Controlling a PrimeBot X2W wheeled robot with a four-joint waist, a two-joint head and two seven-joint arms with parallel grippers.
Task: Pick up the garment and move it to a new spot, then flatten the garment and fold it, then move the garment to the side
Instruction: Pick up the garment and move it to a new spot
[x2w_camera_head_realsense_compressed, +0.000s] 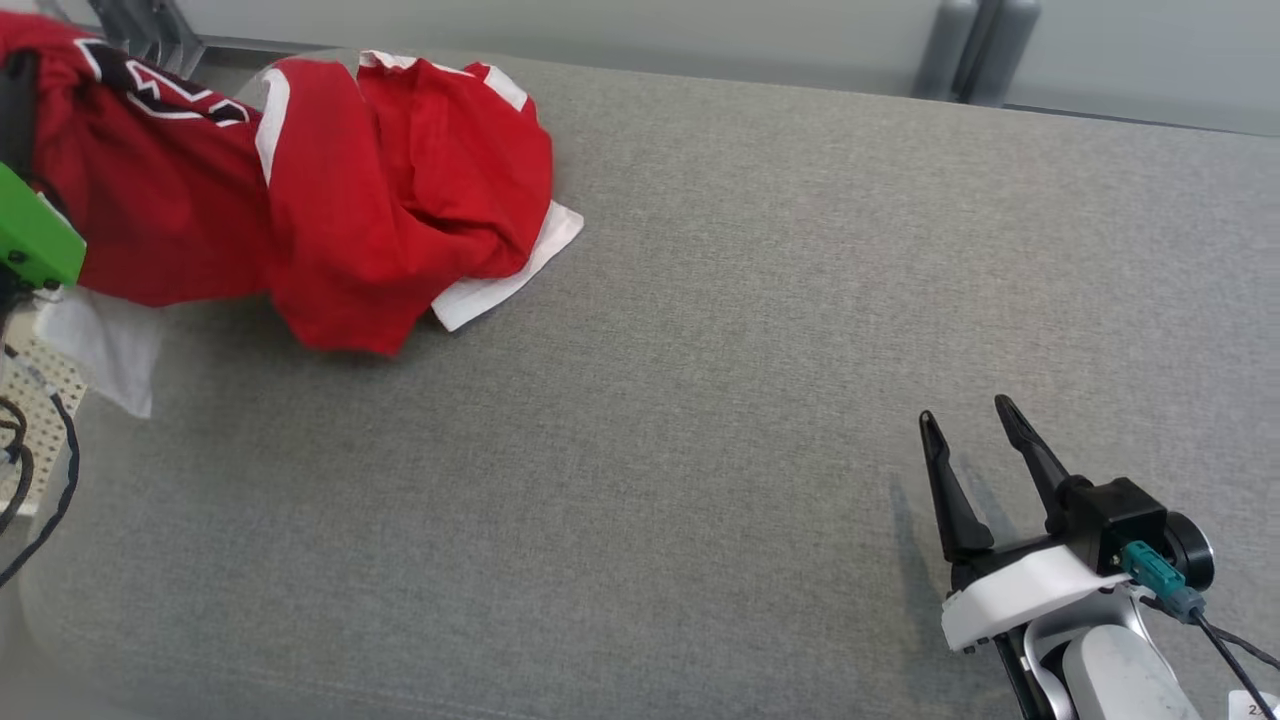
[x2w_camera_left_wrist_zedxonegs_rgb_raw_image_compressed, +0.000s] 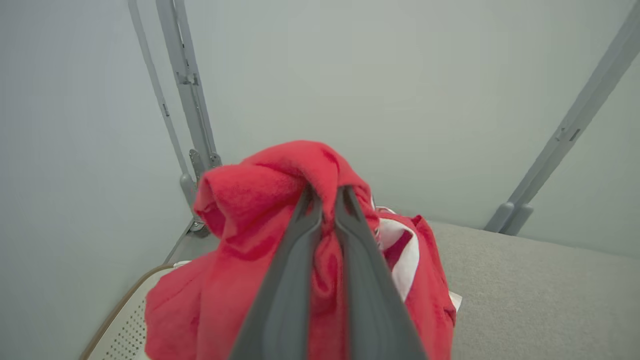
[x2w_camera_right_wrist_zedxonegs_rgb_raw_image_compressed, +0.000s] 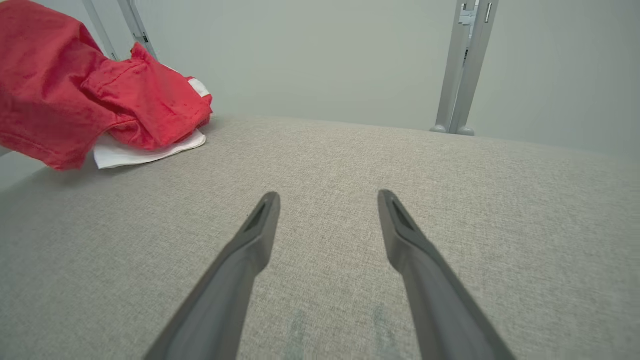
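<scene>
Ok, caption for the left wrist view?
Left tool shut on a bunched fold of the red garment, grey table beyond.

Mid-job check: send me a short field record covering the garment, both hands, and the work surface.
garment: red garment with white trim, crumpled, at the far left of the surface
garment contact: one bunch is pinched and raised; the white-edged end rests on the surface
left hand: left hand shut on a fold of the garment
right hand: right hand open, holding nothing, at the near right, well apart from the garment
surface: grey fabric surface
task stage: garment gripped; not yet flattened or folded
</scene>
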